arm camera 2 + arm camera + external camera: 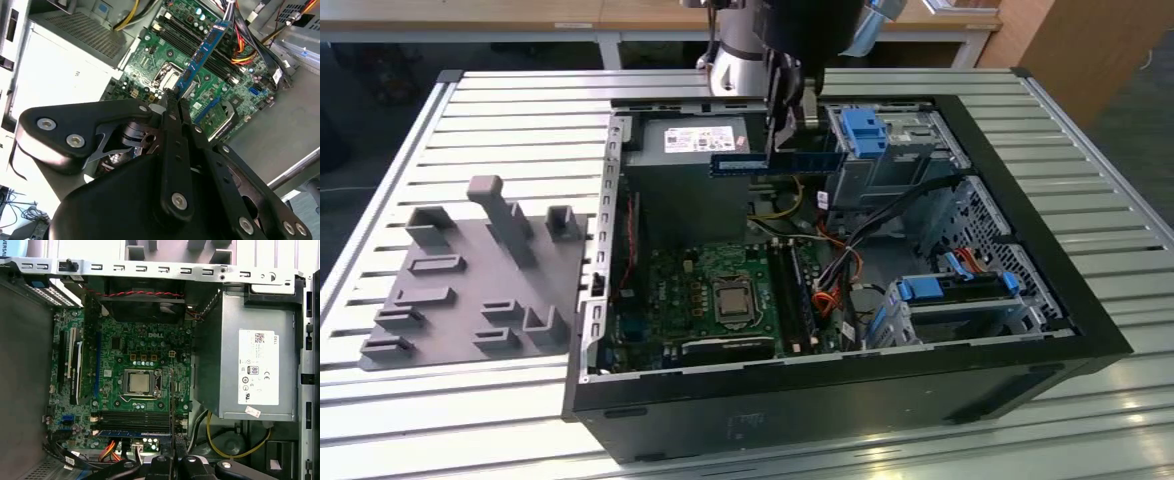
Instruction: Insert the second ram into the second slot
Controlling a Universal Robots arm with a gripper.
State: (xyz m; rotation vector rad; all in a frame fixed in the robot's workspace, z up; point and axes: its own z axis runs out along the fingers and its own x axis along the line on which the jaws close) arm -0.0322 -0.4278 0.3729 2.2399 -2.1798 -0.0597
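Carry step, I'd say: hand point(787, 148) clamped on the second ram point(747, 165), long edge down, high over the open PC case point(854, 410). Motherboard DIMM slots point(797, 285) lie below the hand, well apart. Seating likely needs the stick parallel w/ the second slot.

You have the second ram point(203, 50), a thin blue-green board strip carrying dark chips, clamped edge-on between the fingers point(172, 130). Its length sticks out about equally to both sides of them. It is unseated. The dark memory slots point(132, 419) lie well beyond the fingertips.
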